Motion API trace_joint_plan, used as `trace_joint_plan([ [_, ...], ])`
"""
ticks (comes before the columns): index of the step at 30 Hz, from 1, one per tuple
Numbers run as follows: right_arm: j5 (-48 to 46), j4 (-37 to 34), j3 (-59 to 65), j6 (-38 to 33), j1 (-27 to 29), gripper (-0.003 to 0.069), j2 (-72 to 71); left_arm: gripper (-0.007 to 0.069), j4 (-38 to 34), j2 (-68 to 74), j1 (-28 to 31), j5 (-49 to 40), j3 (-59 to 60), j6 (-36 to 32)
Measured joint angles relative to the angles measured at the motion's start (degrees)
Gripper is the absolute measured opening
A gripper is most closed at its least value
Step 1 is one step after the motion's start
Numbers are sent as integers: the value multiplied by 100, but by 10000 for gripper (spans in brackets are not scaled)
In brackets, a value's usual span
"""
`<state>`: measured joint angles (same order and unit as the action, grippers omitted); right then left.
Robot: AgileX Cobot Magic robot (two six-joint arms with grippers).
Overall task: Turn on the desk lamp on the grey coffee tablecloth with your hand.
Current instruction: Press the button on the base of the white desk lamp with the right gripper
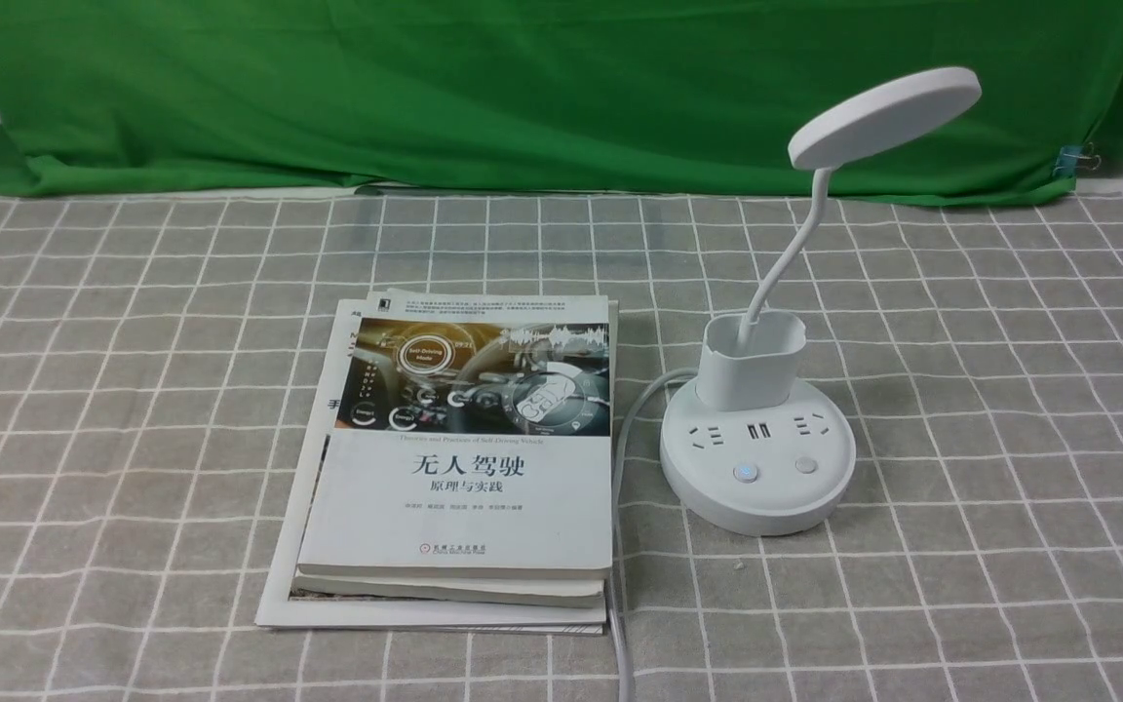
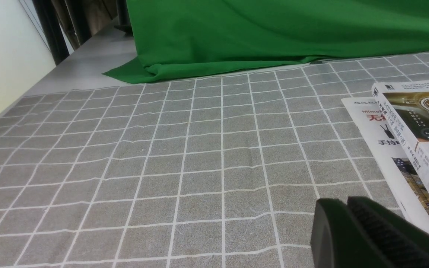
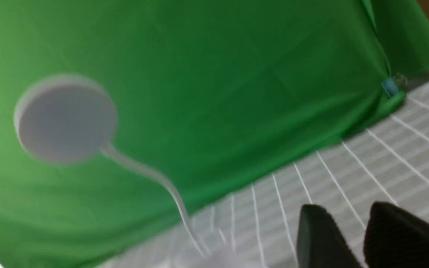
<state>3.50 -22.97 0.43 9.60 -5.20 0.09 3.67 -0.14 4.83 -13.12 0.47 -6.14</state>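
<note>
The desk lamp [image 1: 752, 366] stands right of centre on the grey coffee tablecloth [image 1: 133, 390]. Its neck rises upright from a round base, and its 2 buttons [image 1: 745, 474] sit on the near rim, facing the robot. A stack of books [image 1: 464, 448] lies just beside its left. The right claw [image 3: 348, 214], spread and empty, is likely the nearer; the lamp is ahead of it, well apart. The left claw [image 2: 343, 204], pressed together, hovers past the books' other side.
</note>
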Motion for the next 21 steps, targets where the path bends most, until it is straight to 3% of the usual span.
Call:
trace_joint_plan([
  [2, 110, -13, 0, 95, -6, 235, 0, 19, 0, 0, 0, 0, 0, 0],
  [4, -455, -13, -188, -76, -59, 206, 42, 19, 0, 0, 0, 0, 0, 0],
  [9, -2064, 0, -1535, -1390, -329, 78, 1050, 19, 0, 0, 0, 0, 0, 0],
  [10, -2793, 14, -2197, -1802, -395, 41, 1694, 19, 0, 0, 0, 0, 0, 0],
  [15, -4339, 41, -3566, -2553, -416, 31, 3818, 19, 0, 0, 0, 0, 0, 0],
  [21, -4751, 112, -4616, -2843, -483, 31, 6158, 19, 0, 0, 0, 0, 0, 0],
])
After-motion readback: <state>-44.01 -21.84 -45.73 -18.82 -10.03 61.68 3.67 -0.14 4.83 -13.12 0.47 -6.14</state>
